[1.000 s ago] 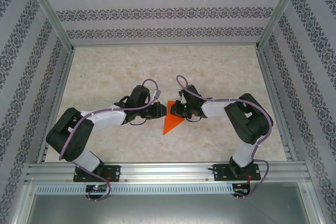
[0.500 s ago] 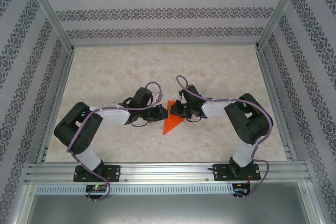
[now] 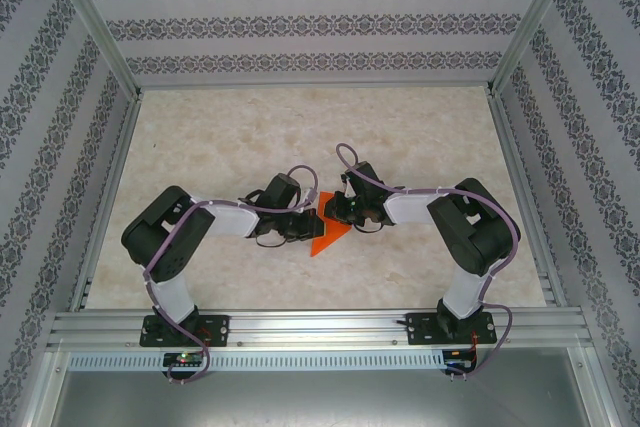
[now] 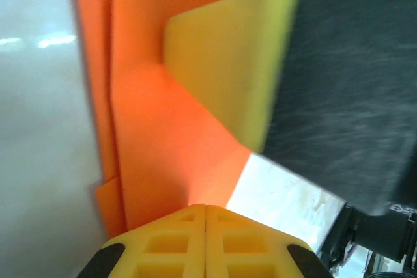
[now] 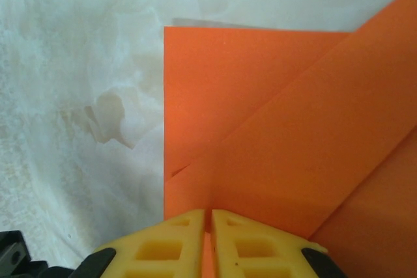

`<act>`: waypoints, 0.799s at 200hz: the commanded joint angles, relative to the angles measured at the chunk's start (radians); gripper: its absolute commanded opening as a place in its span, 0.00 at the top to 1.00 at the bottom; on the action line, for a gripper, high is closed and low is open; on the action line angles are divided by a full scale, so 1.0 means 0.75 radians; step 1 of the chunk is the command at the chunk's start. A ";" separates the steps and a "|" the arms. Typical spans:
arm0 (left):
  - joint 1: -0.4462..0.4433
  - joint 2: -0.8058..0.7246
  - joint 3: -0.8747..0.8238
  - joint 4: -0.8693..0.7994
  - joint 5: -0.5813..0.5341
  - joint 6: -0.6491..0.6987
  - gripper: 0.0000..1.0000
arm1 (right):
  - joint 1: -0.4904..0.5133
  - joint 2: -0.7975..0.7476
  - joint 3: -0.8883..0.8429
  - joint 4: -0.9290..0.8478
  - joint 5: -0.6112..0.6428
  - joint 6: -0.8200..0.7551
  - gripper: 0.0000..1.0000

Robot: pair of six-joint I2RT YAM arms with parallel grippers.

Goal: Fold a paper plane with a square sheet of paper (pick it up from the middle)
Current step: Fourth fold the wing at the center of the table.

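Note:
The square sheet of paper [image 3: 325, 237] is bright orange and lies folded into a pointed shape on the table between the two arms, tip toward the near edge. My left gripper [image 3: 311, 215] sits at its left upper edge. In the left wrist view the left gripper [image 4: 206, 208] is shut, its fingers together with nothing between them, over the layered paper [image 4: 163, 141]. My right gripper [image 3: 328, 209] meets it from the right. In the right wrist view the right gripper [image 5: 210, 213] is shut on a fold of the paper [image 5: 273, 135], and orange shows in its narrow slit.
The pale marbled table [image 3: 420, 137] is ringed by aluminium rails [image 3: 310, 322] and patterned walls. In the left wrist view the right gripper's yellow finger [image 4: 221, 69] and dark body loom close above the paper, so the two grippers are almost touching.
The left arm has slid right, bringing its gripper onto the paper's left edge, and its jaws have closed fully. The right arm and the paper have stayed put.

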 commanded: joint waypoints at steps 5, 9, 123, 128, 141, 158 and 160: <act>-0.031 0.013 -0.008 -0.112 -0.081 0.085 0.92 | 0.014 0.039 -0.043 -0.121 0.063 0.009 0.86; -0.032 0.014 -0.012 -0.126 -0.090 0.095 0.93 | 0.014 0.038 -0.042 -0.118 0.062 0.009 0.86; -0.034 0.052 -0.090 -0.101 -0.135 0.111 0.97 | 0.033 -0.126 -0.029 -0.066 0.007 0.094 0.88; -0.034 0.054 -0.086 -0.104 -0.132 0.112 0.97 | 0.036 -0.111 -0.031 -0.057 0.007 0.100 0.88; -0.036 0.056 -0.075 -0.118 -0.129 0.124 0.98 | 0.039 -0.071 -0.029 -0.050 0.010 0.100 0.90; -0.034 0.051 -0.075 -0.130 -0.135 0.132 0.98 | 0.035 -0.038 -0.033 -0.041 0.052 0.097 0.90; -0.034 0.051 -0.077 -0.129 -0.135 0.133 0.98 | 0.034 -0.035 -0.033 -0.043 0.055 0.096 0.90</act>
